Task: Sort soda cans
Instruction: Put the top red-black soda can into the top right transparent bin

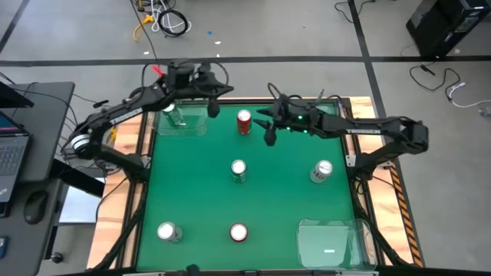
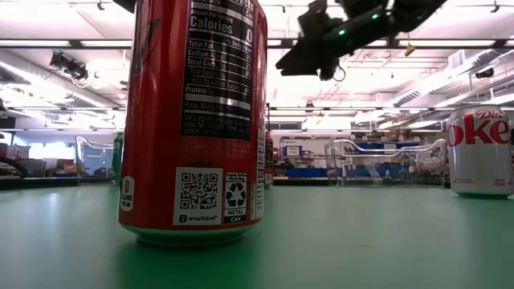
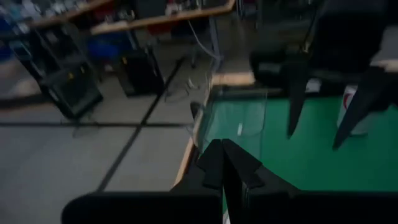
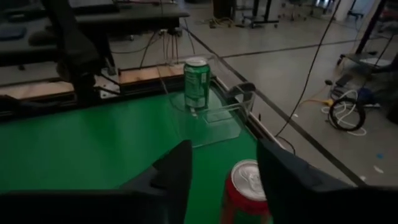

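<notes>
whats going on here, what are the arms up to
Two robot arms are sorting soda cans on a green table. One green can already stands in the clear tray at the far left corner. The right claw hangs open over a red can near the far edge, fingers well above its top without gripping it. The left claw is shut and empty above the far left tray. Four more cans stand loose on the table, and the near right tray holds no can.
</notes>
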Robot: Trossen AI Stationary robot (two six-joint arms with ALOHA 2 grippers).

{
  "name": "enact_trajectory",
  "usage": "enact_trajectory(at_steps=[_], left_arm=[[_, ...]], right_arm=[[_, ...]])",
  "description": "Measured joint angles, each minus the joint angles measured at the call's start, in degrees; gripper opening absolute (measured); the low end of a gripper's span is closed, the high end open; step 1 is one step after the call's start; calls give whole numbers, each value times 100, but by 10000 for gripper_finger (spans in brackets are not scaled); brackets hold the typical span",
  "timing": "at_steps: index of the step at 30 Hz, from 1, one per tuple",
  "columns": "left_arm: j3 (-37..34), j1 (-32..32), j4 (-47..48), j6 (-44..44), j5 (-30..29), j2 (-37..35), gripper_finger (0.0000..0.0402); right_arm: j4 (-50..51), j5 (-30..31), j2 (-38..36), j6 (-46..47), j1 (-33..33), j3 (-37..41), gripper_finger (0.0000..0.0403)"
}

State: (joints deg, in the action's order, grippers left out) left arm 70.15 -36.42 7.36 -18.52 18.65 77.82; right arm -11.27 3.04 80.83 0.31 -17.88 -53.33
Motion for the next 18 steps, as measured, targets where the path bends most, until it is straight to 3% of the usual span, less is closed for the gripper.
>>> enact_trajectory(at_steps=[11, 18], left_arm=[[-1548, 4, -769, 497, -40, -1519, 0], [-2044, 4, -788, 570, -39, -1950, 0]], right_arm=[[-108, 442, 1481, 375, -215, -745, 337], [-204, 581, 2135, 318, -274, -785, 376]])
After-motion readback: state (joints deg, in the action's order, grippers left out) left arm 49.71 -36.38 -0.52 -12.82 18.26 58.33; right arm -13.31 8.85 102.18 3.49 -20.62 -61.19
